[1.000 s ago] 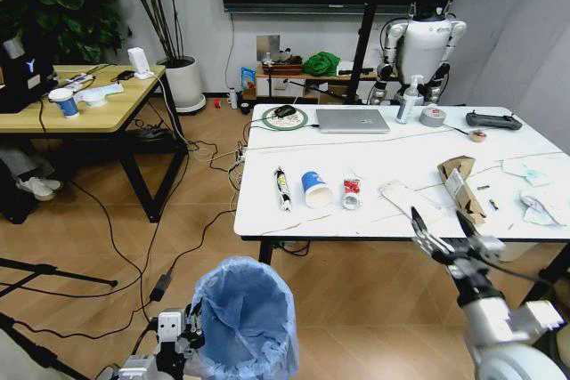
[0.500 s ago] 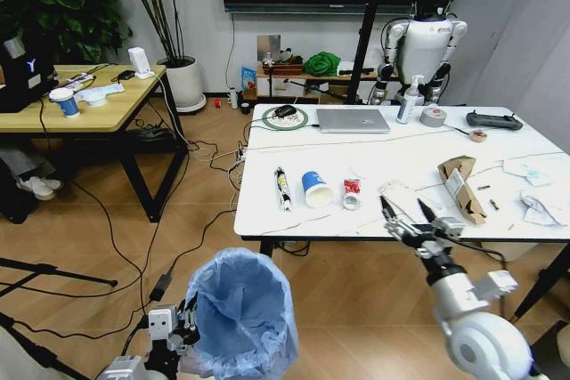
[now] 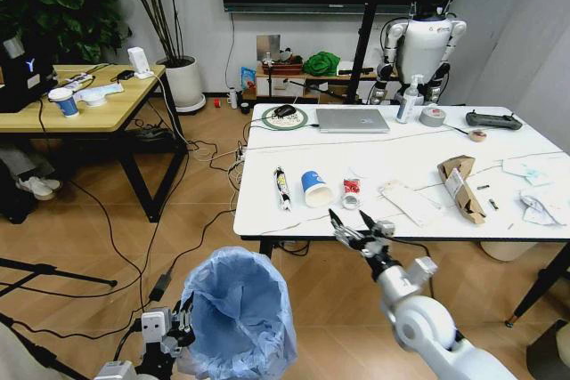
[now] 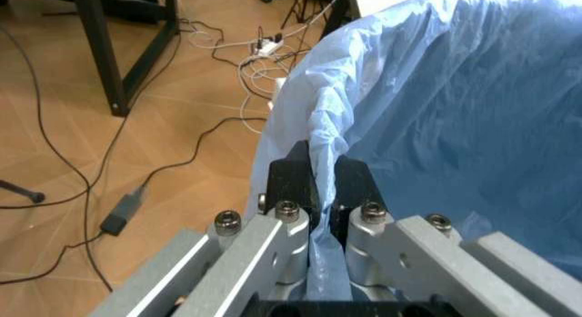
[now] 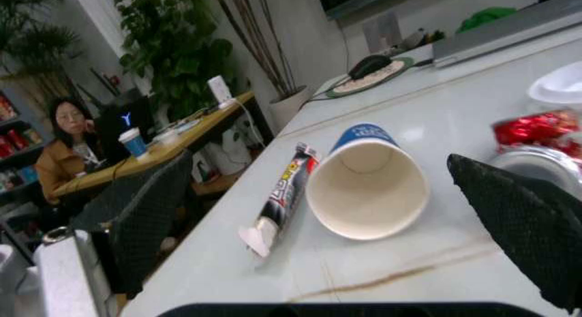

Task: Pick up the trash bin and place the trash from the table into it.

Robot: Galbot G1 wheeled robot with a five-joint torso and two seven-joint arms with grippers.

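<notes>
The trash bin [image 3: 239, 309], lined with a crinkly light-blue bag, stands low in front of me. My left gripper [image 3: 181, 325] is shut on its rim; in the left wrist view the black pads [image 4: 293, 184] pinch the bag's edge [image 4: 400, 119]. My right gripper [image 3: 352, 225] is open at the front edge of the table [image 3: 401, 144], just short of the blue-white paper cup [image 3: 315, 189] and the red wrapper [image 3: 352, 191]. The right wrist view has the cup [image 5: 369, 184] lying mouth towards me between the mesh fingers [image 5: 136, 221], with the tube wrapper [image 5: 282, 191] beside it.
More trash lies to the right: a white paper [image 3: 410, 202], a torn cardboard box [image 3: 463, 186] and tissues [image 3: 536, 206]. A laptop [image 3: 353, 120], tape roll [image 3: 433, 116] and spray bottle [image 3: 409, 100] stand at the back. A wooden desk [image 3: 80, 100] is on the left, with cables across the floor.
My right arm has swung left along the table's front edge, from near the cardboard box to in front of the cup. The bin and left gripper drifted slightly left.
</notes>
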